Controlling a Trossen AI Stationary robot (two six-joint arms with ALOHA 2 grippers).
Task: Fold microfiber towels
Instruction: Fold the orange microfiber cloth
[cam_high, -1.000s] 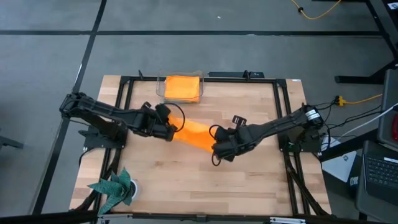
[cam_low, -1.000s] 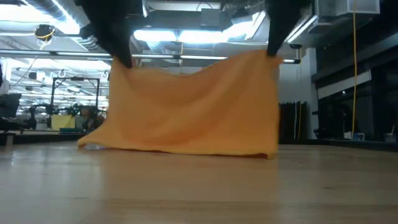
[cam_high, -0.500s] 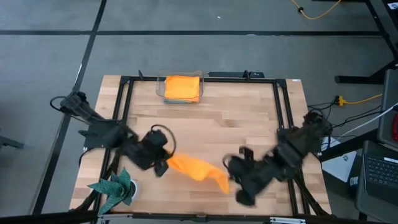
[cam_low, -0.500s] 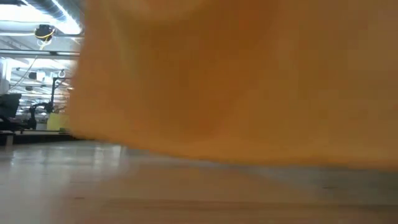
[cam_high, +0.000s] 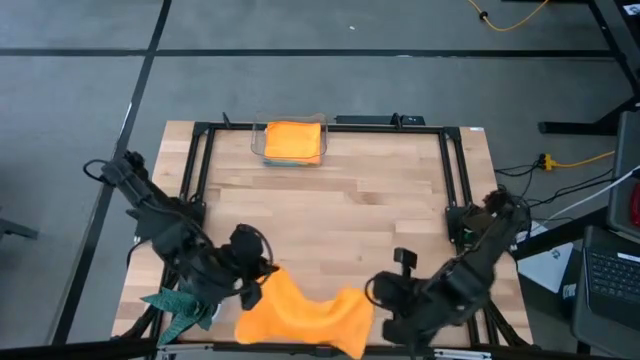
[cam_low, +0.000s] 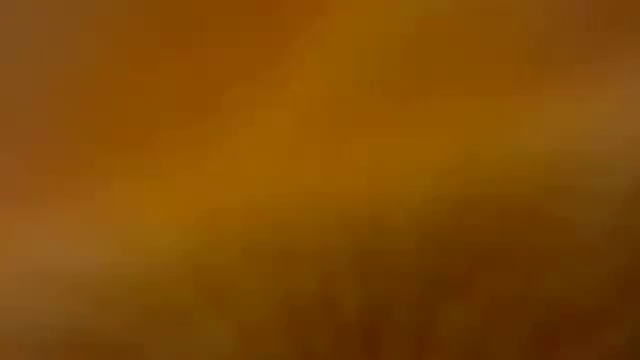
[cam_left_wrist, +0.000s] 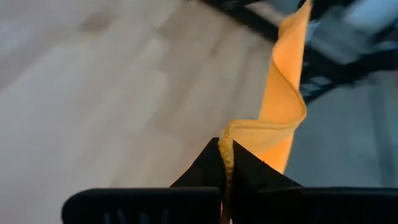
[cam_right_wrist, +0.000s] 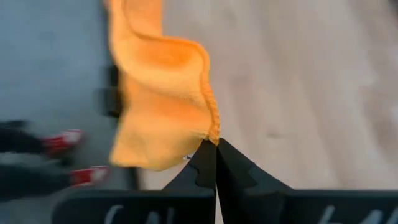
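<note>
Orange towel is hanging bunched at the near table edge, filling the low view completely, each top corner pinched in closed jaws: left gripper and right gripper. Second orange towel is lying folded in a clear tray at the far edge. Green potted plant is sitting at the near left corner, just beside the left gripper.
</note>
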